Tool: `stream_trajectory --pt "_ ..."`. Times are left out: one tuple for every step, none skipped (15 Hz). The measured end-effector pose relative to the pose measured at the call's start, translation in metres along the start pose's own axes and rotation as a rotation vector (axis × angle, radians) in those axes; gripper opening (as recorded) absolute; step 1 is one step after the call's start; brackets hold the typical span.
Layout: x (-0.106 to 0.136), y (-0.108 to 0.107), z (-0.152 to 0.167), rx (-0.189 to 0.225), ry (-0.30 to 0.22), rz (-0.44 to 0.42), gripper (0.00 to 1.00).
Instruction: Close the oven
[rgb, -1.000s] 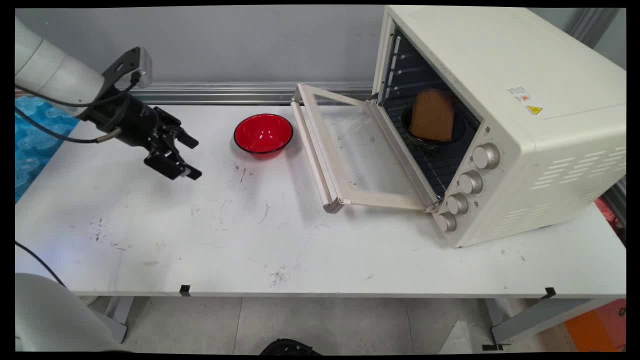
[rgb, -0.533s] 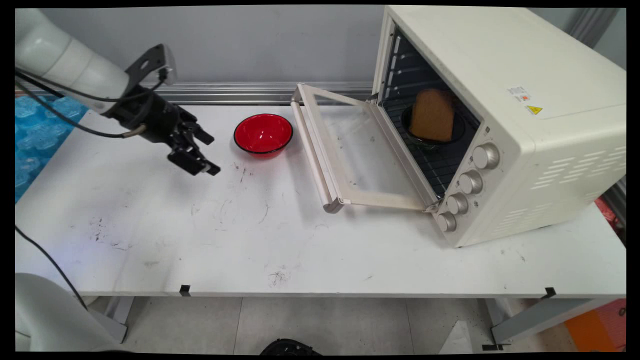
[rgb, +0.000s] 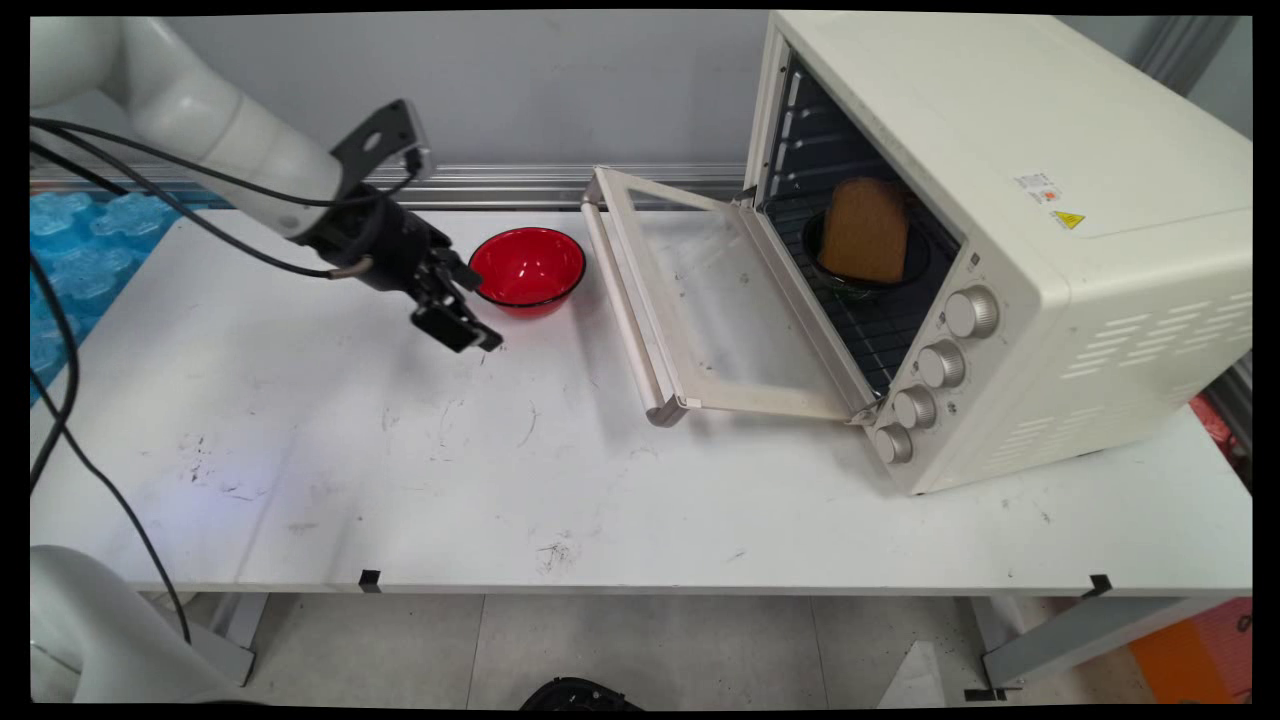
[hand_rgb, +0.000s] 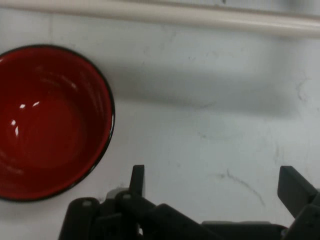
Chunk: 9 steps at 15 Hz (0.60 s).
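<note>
My black gripper (rgb: 478, 312) hangs open just left of the empty red bowl (rgb: 527, 268), a little above the white table (rgb: 400, 480). In the hand view the red bowl (hand_rgb: 47, 122) lies at the left and the open gripper (hand_rgb: 215, 182) holds nothing, with bare table between its fingers. A cream toaster oven (rgb: 1000, 240) stands at the right with its glass door (rgb: 700, 300) folded down. Inside it a slice of brown bread (rgb: 865, 230) leans upright in a dark dish (rgb: 868, 272) on the rack.
The oven door's handle bar (rgb: 625, 305) reaches toward the bowl; it shows as a pale bar (hand_rgb: 200, 17) along the top of the hand view. Black cables (rgb: 150, 190) trail from the arm. Blue bubble sheet (rgb: 70, 260) lies off the table's left end.
The arm has swung to the right across the table, bringing the gripper from the far left up beside the red bowl. The fingers have stayed open.
</note>
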Motion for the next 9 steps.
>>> stream_trajectory --pt "0.003 0.001 0.006 0.002 0.002 0.000 1.00" --pt "0.006 0.003 0.013 0.004 0.004 0.000 1.00" --pt "0.009 0.004 0.019 0.005 0.007 0.000 1.00" --pt "0.012 0.006 0.025 0.005 0.010 0.000 1.00" --pt "0.014 0.007 0.032 0.005 0.014 0.001 1.00" --pt "0.017 0.009 0.039 0.006 0.018 0.002 1.00" --pt "0.020 0.010 0.048 0.008 0.026 0.004 0.00" --pt "0.022 0.011 0.053 0.009 0.030 0.006 0.00" --pt "0.023 0.012 0.057 0.010 0.033 0.007 0.00"
